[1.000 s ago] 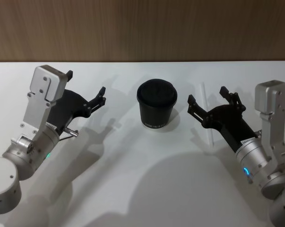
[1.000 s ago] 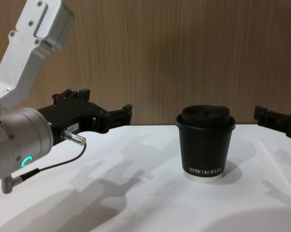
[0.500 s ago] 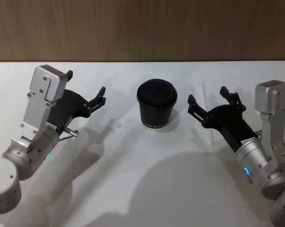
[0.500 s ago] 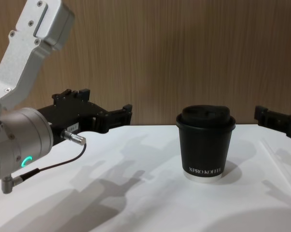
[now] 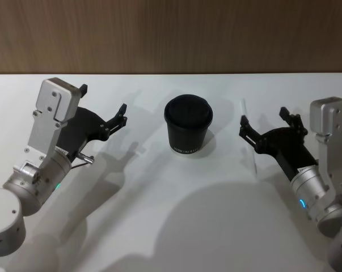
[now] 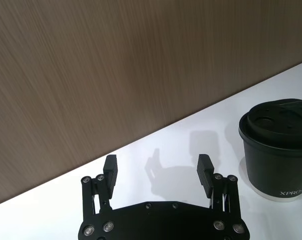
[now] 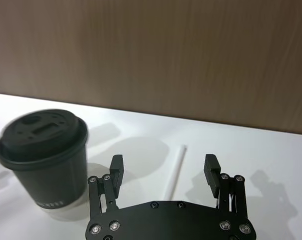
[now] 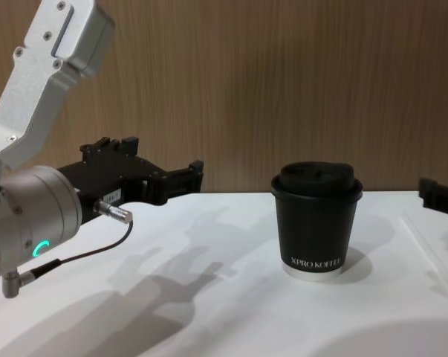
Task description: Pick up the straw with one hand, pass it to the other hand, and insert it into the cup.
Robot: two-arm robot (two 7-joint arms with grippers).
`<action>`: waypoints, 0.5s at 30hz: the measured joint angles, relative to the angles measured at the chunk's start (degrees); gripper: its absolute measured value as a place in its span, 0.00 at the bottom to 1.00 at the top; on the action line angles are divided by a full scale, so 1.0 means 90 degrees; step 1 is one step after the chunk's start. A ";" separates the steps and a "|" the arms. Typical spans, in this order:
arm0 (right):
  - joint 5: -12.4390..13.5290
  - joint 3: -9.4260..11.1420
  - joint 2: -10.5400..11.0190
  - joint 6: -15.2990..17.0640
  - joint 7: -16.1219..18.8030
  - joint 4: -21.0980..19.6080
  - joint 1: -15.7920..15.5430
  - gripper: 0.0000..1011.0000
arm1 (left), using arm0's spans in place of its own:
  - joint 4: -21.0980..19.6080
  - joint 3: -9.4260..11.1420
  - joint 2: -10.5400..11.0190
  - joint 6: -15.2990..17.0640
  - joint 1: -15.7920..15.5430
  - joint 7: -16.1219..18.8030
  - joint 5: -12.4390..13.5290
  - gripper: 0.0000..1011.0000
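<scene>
The straw (image 5: pixel 244 107) lies flat on the white table (image 5: pixel 176 215), to the right of the cup (image 5: pixel 188 129). The cup is black, with a domed lid and white lettering (image 8: pixel 316 262). My right gripper (image 5: pixel 264 116) hovers open over the straw's middle. In the right wrist view the straw (image 7: pixel 175 172) runs between the open fingers of that gripper (image 7: pixel 164 162), with the cup (image 7: pixel 43 155) off to one side. My left gripper (image 5: pixel 103 98) is open and holds nothing, left of the cup. It shows too in the left wrist view (image 6: pixel 158 162) and the chest view (image 8: pixel 164 160).
A wood-panelled wall (image 5: pixel 171 34) runs along the table's far edge. In the chest view, my right gripper (image 8: pixel 439 195) shows as a black tip at the right edge, beyond the cup (image 8: pixel 316 223). Bare table lies in front of the cup.
My right gripper has shifted to the right, away from the cup, and stays open. The left arm, the cup and the straw have not moved.
</scene>
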 joint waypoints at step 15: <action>-0.0409 0.0010 -0.0065 0.0344 -0.0315 0.0373 0.0143 0.99 | 0.0000 0.0000 0.0000 0.0000 0.0000 0.0000 0.0000 0.99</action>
